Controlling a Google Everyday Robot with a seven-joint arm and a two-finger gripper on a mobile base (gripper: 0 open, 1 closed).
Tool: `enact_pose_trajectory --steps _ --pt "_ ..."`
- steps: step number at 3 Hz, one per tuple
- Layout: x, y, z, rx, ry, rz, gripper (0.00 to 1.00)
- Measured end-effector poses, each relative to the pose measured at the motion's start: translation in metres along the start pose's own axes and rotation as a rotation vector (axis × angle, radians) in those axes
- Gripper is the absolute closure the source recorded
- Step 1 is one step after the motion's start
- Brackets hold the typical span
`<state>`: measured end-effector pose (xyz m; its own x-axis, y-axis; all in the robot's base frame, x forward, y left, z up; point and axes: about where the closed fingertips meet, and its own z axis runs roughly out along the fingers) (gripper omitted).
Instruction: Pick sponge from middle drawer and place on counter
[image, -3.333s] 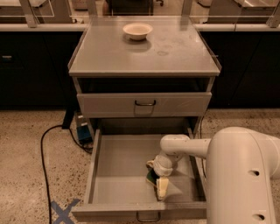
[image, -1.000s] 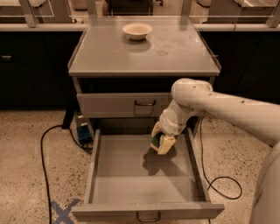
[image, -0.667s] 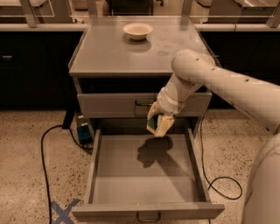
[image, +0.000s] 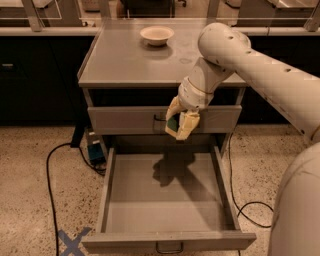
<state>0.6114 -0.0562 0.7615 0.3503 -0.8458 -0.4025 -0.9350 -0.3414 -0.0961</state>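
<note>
One small patch of dark green is all that shows of the sponge (image: 172, 123); the rest sits behind the cream fingers (image: 189, 125) of the tool (image: 180, 123), which are clamped on it from either side. The tool holds the sponge in the air in front of the closed upper drawer (image: 125, 120), covering most of that drawer's handle. It hangs above the back of the pulled-out middle drawer (image: 165, 205) and below the level of the tabletop (image: 125, 60). Its shadow falls on the drawer's grey floor. The arm (image: 260, 65) hides the tabletop's right front corner, and the frame cuts off the arm's lower part at the right edge. From there the arm runs up and left to a rounded joint over the tabletop, then bends down past the front edge to the wrist, so the tool points down and slightly left. A cream bowl (image: 156, 35) stands near the tabletop's back edge, well apart from the tool.
</note>
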Motion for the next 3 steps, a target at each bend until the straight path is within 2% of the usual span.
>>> enact_pose_trajectory --steps 1,2,3 --pt "-0.006 -0.008 -0.007 0.001 0.021 -0.015 1.0" --pt "-0.032 -0.028 -0.057 0.035 0.063 -0.032 1.0" --pt "-0.06 -0.053 -0.122 0.1 0.105 -0.065 1.0"
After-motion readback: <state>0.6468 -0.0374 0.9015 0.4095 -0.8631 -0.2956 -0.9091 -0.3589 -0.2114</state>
